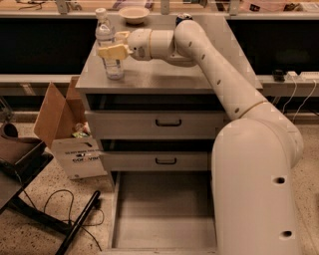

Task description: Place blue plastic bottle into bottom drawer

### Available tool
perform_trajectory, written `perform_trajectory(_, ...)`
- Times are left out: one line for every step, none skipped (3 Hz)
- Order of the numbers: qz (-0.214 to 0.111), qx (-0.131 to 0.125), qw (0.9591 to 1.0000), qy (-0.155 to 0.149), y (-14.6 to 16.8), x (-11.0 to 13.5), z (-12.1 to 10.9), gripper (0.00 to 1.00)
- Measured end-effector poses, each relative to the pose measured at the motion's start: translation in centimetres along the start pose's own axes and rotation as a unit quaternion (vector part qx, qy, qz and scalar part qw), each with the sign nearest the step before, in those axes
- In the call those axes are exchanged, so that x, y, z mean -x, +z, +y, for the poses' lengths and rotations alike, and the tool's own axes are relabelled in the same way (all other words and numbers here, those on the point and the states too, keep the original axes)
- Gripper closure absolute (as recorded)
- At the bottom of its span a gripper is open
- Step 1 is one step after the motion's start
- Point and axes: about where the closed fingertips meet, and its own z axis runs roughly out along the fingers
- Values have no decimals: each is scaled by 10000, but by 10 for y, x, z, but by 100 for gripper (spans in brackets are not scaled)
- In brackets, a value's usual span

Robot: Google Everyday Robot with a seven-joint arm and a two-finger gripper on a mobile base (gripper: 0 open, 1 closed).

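While the tall, slim, clear plastic water bottle (pixel 104 31) with its white screw cap stands upright on the grey worktop (pixel 169 77) in the upper left of the frame, you are at the grasping step of the job, and nothing has been lifted yet. The white arm reaches across from the lower right, and the gripper (pixel 109 44) sits at the bottle's mid-height. Its yellowish fingers (pixel 112 50) lie one in front of the body and one behind it, and they appear pressed onto the plastic rather than spread wide. The bottle's base looks to be resting on the worktop. Behind it at the top of the frame are a pale shallow bowl (pixel 133 14) and a dark blue can (pixel 183 17), both apart from the bottle, so the lift should not disturb them. At the bottom centre the wide grey bottom drawer (pixel 159 214) is pulled out with its flat floor showing, below two shut upper drawers with black handles (pixel 168 122). Your next move calls for a straight lift clear of the worktop. Then comes a carry forward past the cabinet's front edge and a long descent to the tray. Keep the grip firm, since thin plastic may flex and slip, and watch that the arm's own bulk at the right does not block the way down.
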Motion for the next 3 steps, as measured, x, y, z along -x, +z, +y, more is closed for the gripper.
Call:
perform_trajectory(18, -69, 9999, -98, -15, 14, 12, 100)
perform_trajectory(-96, -481, 9973, -544, -70, 70, 61, 100)
perform_trajectory(-257, -890, 9943, -525, -109, 67, 113, 100)
